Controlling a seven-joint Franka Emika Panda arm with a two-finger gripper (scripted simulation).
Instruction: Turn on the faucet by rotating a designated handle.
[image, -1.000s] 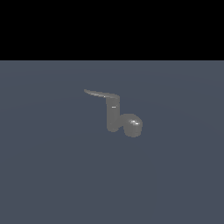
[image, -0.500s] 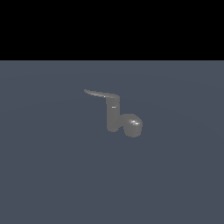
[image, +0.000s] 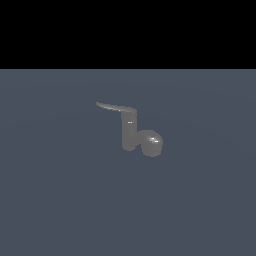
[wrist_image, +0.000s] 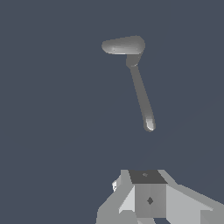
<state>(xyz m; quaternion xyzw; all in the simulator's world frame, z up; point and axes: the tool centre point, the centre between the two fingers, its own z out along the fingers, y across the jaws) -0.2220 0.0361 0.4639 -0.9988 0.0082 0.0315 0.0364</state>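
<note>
The desk (image: 60, 200) carries the faucet (image: 131, 132) near the middle of the exterior view, its spout (image: 151, 144) at four o'clock from the cylinder and its handle (image: 114, 107) reaching toward ten o'clock; the arm is out of that view. In the wrist view the jaws (wrist_image: 148, 197) sit apart from the handle's tip and hold nothing, though you cannot tell how wide they stand; bring them beside the tip, where leverage should be greatest, and push sideways in an arc around the cylinder.

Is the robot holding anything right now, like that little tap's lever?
Nothing is held. The gripper is apart from the faucet, and the handle lies free, untouched. The gripper's fingertips are at the bottom of the wrist view.
</note>
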